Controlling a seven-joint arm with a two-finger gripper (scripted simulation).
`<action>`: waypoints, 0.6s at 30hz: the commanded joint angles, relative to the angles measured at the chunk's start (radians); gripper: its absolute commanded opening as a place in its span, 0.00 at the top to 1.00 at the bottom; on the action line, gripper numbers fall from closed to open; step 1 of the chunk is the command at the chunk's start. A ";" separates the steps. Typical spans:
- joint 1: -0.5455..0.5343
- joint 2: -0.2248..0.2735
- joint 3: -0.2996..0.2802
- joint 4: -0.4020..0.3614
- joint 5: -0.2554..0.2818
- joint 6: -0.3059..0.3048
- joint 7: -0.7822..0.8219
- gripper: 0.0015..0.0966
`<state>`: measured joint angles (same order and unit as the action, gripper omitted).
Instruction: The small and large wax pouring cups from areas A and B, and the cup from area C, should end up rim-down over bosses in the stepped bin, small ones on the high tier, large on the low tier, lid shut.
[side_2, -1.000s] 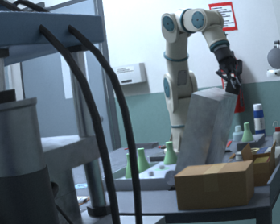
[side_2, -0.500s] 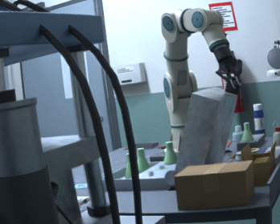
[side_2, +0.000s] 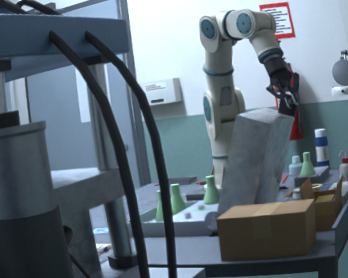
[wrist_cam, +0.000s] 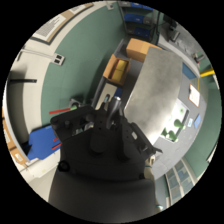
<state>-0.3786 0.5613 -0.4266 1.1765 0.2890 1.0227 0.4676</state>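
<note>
The lid handle (wrist_cam: pixel 114 104) is a short grey bar on the free edge of the bin's grey lid (side_2: pixel 256 155). The lid (wrist_cam: pixel 153 94) stands raised and tilted over the stepped bin (side_2: pixel 187 215). Green cups (side_2: pixel 176 198) stand rim-down in the bin, one larger (side_2: pixel 211 190) near the arm's base. In the wrist camera I see several green cups (wrist_cam: pixel 179 124) below the lid. Another green cup (side_2: pixel 307 164) stands on a grey tray at the right. My gripper (side_2: pixel 286 106) is at the lid's top edge, closed around the lid handle (wrist_cam: pixel 113 112).
A closed cardboard box (side_2: pixel 267 229) sits at the table's near edge. An open box (side_2: pixel 324 202) with yellow contents is behind it. Bottles (side_2: pixel 321 146) stand by the wall on the right. A dark machine with black cables (side_2: pixel 115 150) fills the left foreground.
</note>
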 commanded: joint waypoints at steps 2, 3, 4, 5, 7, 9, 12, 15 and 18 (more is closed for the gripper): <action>0.003 -0.004 -0.001 0.000 -0.001 0.003 0.002 0.93; 0.004 -0.005 -0.001 0.000 -0.002 0.005 0.004 0.93; 0.006 -0.006 -0.002 0.000 -0.003 0.006 0.005 0.93; 0.007 -0.008 -0.002 0.000 -0.003 0.008 0.007 0.93; 0.011 -0.011 -0.003 0.000 -0.005 0.012 0.010 0.93; 0.015 -0.015 -0.005 0.000 -0.007 0.016 0.014 0.93; 0.021 -0.021 -0.007 0.001 -0.010 0.022 0.020 0.93; 0.029 -0.027 -0.009 0.001 -0.013 0.030 0.027 0.93; 0.037 -0.035 -0.011 0.002 -0.017 0.038 0.034 0.93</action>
<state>-0.3413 0.5273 -0.4377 1.1791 0.2719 1.0603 0.5020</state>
